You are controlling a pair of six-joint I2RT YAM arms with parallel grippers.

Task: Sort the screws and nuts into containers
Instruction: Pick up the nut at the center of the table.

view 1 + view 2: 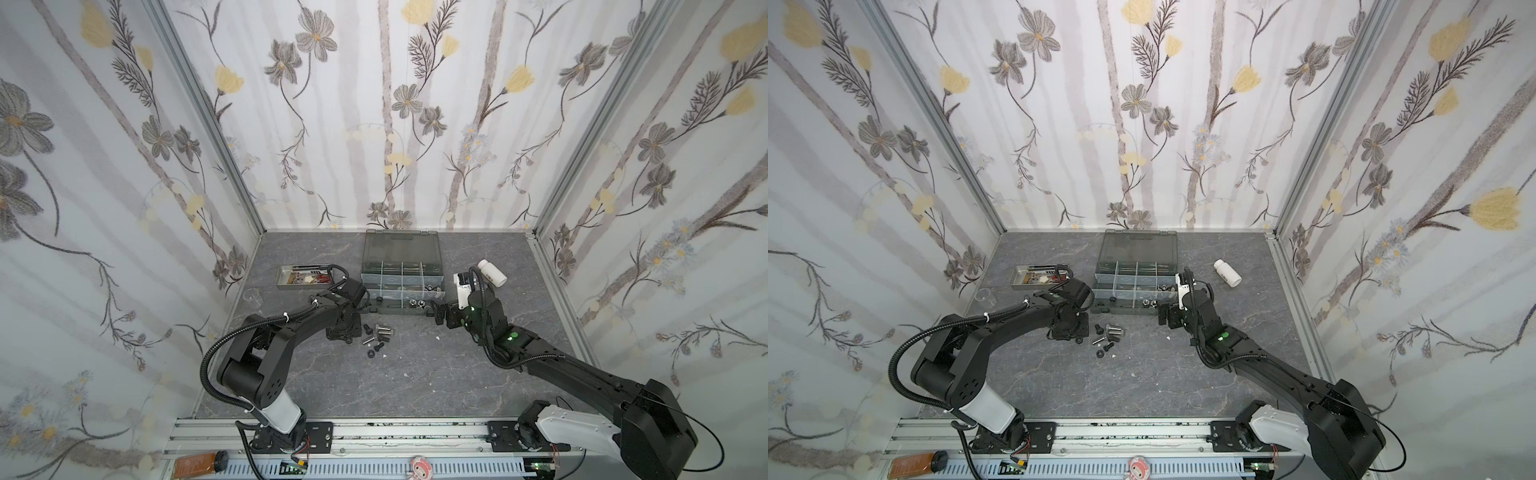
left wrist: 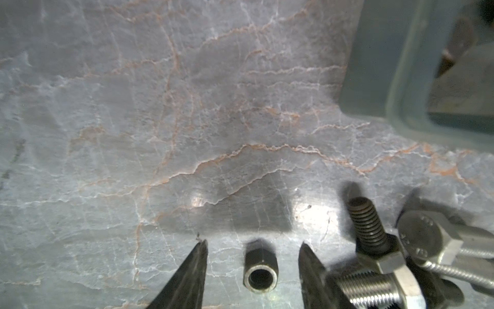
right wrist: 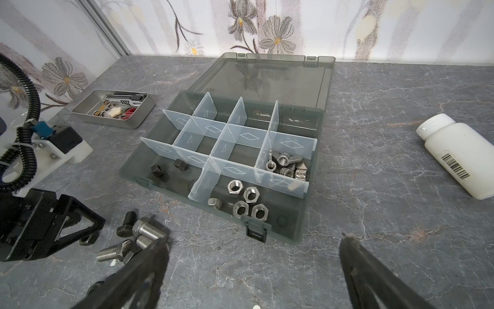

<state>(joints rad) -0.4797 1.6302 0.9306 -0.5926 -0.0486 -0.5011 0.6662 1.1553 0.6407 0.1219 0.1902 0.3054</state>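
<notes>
A small black nut lies on the grey table between the fingertips of my left gripper. The jaws are open, with a gap on each side of the nut. Beside it lie a black screw and silver hex screws. In both top views the left gripper is low at the left edge of the loose pile. My right gripper is open and empty in front of the organizer box. Its containers hold black nuts, silver nuts and wing nuts.
The box lid lies open towards the back wall. A steel tray of small tools stands left of the box. A white bottle lies to its right. A small clear cup stands near the left wall.
</notes>
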